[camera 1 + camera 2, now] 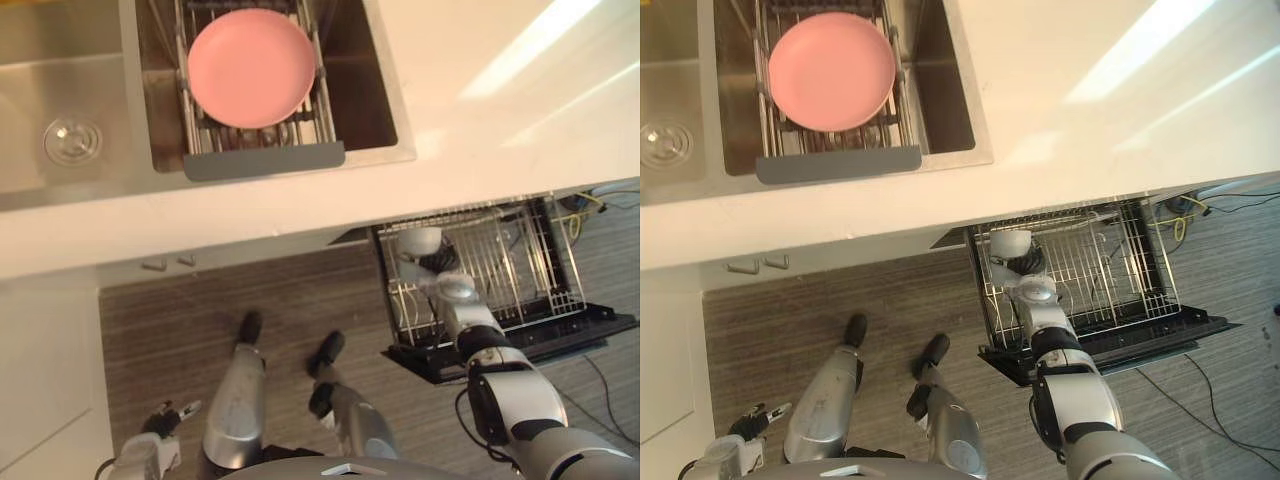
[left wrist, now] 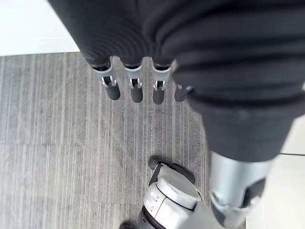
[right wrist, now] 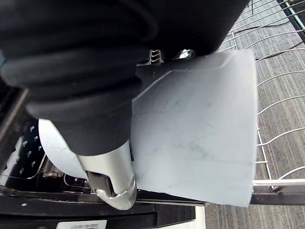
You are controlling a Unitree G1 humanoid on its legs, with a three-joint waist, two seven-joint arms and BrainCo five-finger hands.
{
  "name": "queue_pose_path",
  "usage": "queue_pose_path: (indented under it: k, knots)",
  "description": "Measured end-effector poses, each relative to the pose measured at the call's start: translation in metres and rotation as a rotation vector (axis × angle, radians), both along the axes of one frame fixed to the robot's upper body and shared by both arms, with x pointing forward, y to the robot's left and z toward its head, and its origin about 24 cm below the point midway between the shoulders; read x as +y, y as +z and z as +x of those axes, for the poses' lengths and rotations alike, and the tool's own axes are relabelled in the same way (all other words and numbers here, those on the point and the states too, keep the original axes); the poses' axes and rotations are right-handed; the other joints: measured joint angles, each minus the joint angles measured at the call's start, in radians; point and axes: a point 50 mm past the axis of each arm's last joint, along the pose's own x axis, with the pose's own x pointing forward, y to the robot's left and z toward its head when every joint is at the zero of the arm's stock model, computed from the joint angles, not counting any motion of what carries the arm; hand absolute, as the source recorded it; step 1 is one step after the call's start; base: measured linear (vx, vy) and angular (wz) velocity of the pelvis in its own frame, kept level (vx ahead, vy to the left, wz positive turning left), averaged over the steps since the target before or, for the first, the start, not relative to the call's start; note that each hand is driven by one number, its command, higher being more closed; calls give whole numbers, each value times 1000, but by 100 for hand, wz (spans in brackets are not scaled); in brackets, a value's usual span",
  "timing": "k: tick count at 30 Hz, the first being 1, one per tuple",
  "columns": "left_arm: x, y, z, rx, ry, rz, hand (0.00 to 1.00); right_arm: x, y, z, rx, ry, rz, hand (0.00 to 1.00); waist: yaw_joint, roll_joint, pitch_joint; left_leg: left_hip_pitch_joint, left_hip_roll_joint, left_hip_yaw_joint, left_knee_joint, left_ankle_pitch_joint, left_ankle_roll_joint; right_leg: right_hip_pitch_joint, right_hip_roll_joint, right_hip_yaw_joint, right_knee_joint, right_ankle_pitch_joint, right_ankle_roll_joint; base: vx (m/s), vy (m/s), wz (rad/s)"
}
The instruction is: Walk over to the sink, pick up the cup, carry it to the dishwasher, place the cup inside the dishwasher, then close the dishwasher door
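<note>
One pale cup (image 3: 200,129) clasped by right hand (image 1: 438,266) over dishwasher rack (image 1: 520,255), fingers mostly hidden, left hand (image 2: 132,85) slack

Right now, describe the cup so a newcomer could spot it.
Under the right part of the white counter, the dishwasher's wire rack stands pulled out. At its left corner by the counter, the right hand holds the cup: plain, pale, the only solid thing among bare wires.
</note>
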Motion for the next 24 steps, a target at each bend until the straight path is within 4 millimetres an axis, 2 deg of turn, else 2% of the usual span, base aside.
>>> queue_pose_path:
  k: [3, 6, 9, 13, 15, 20, 24]
  knots:
    - [-6, -1, 8, -18, 31, -40, 0, -8, 19, 10, -34, -18, -27, 100, -5, -1, 19, -42, 3, -2, 8, 10, -9, -39, 2, 15, -1, -11, -5, -34, -36, -3]
    - [-6, 3, 18, -55, 33, -35, 0, -26, 30, 10, -43, -69, -67, 100, -10, -1, 40, -85, -1, -4, 33, 9, -10, -66, -2, 25, 1, -38, -9, -66, -9, 3]
    - [-8, 3, 20, -75, 60, -49, 0, -39, 40, 11, -36, -121, -96, 100, -28, 4, 43, -127, 2, 1, 36, 23, -16, -124, -3, 37, 27, -40, -12, -67, 14, -5]
    - [-13, 3, 24, -92, 47, -50, 0, -60, 52, 7, -39, -168, -174, 100, -34, 23, 57, -145, -4, 12, 34, 37, -5, -154, -12, 45, 37, -41, -11, -33, 50, -6]
    - [-19, 4, 30, -102, 34, -62, 0, -67, 67, 10, -71, -157, -197, 100, -38, 40, 68, -151, -12, 24, 19, 55, -3, -174, -22, 56, 39, -36, -12, -4, 52, -6]
    - [-30, 4, 38, -119, -13, -78, 0, -56, 85, 23, -91, -69, -267, 100, -41, 85, 90, -151, -22, 31, -8, 74, -2, -193, -29, 65, 37, -29, -13, 5, 21, -4]
    - [-41, 2, 38, -119, -38, -101, 0, -45, 97, 33, -104, -6, -302, 100, -37, 99, 93, -147, -26, 28, -38, 93, -4, -199, -31, 62, 33, -26, -14, 19, 2, 3]
